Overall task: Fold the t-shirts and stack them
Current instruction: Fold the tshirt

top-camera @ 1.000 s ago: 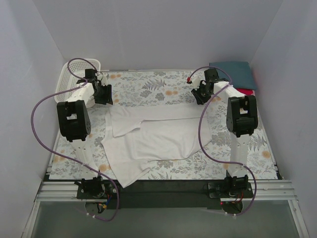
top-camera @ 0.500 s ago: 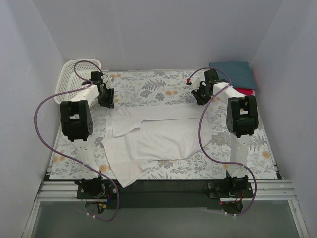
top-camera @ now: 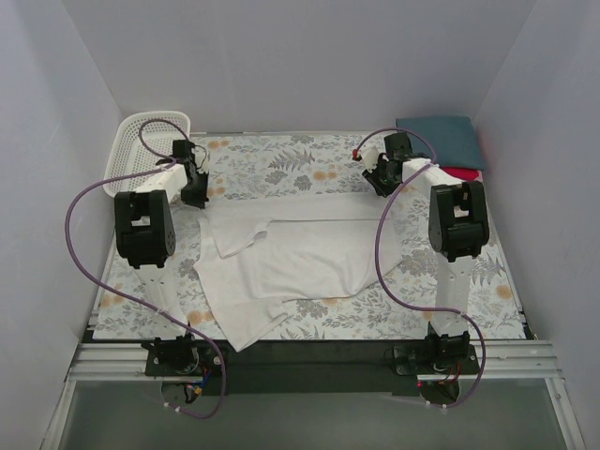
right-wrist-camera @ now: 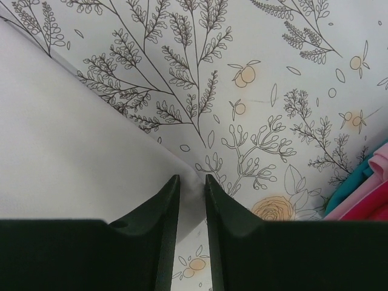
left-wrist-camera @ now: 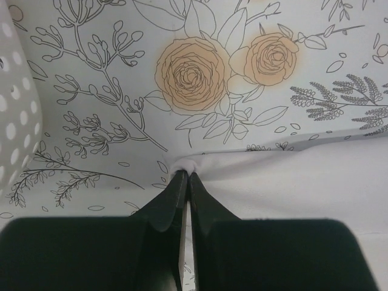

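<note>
Your left gripper (left-wrist-camera: 185, 177) is clenched on the far edge of the white shirt (top-camera: 300, 262), and the right gripper (right-wrist-camera: 191, 182) is at the other far edge with its fingers partly open. Since a second ago the shirt has barely moved on the counter (top-camera: 281, 159), ready for folding.

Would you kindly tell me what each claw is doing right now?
Left claw: closed, pinching the white t-shirt edge.
Right claw: partly open at the white t-shirt's corner.
</note>
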Tool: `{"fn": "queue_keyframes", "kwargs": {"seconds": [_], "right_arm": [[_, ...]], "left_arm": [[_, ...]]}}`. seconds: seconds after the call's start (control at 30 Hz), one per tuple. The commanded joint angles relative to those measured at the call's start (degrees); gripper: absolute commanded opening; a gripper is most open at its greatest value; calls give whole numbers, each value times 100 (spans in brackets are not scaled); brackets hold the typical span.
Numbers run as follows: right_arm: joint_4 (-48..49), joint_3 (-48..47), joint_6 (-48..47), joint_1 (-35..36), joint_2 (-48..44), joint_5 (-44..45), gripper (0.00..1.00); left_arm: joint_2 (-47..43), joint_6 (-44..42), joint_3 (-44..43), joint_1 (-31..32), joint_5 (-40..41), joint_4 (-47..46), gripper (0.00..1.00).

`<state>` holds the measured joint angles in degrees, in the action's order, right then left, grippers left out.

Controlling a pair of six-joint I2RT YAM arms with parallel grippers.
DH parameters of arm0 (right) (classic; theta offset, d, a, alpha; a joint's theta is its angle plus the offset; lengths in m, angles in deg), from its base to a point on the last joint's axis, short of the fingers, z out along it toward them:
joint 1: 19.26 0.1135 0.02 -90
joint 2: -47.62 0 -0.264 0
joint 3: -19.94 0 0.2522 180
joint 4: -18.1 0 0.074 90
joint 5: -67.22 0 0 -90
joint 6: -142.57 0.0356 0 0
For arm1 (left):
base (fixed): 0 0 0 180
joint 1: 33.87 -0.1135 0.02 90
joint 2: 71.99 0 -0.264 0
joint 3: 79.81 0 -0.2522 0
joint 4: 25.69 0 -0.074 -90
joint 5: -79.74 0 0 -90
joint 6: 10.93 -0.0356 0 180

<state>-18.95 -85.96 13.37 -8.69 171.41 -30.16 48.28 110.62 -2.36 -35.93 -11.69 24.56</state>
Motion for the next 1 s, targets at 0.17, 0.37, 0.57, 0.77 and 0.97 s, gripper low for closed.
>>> {"fn": "queue_keyframes", "kwargs": {"seconds": [0.17,0.37,0.57,0.77,0.97], "right_arm": [[-387,-85,105,-72,-3,150,50],[-1212,-559,290,-72,-863,-623,66],[-2310,-175,9,7,-1831,-1265,62],[-3085,687,-36,296,-2332,-1284,56],[-3033,1479,210,683,-2412,-941,55]], "left_arm": [[-135,0,-850,127,-602,209,37],[-670,70,-1105,470,-832,516,44],[-1576,106,-378,760,-1113,736,45],[-2209,158,755,892,-1614,921,46],[-2701,202,1610,980,-1685,825,46]]}}
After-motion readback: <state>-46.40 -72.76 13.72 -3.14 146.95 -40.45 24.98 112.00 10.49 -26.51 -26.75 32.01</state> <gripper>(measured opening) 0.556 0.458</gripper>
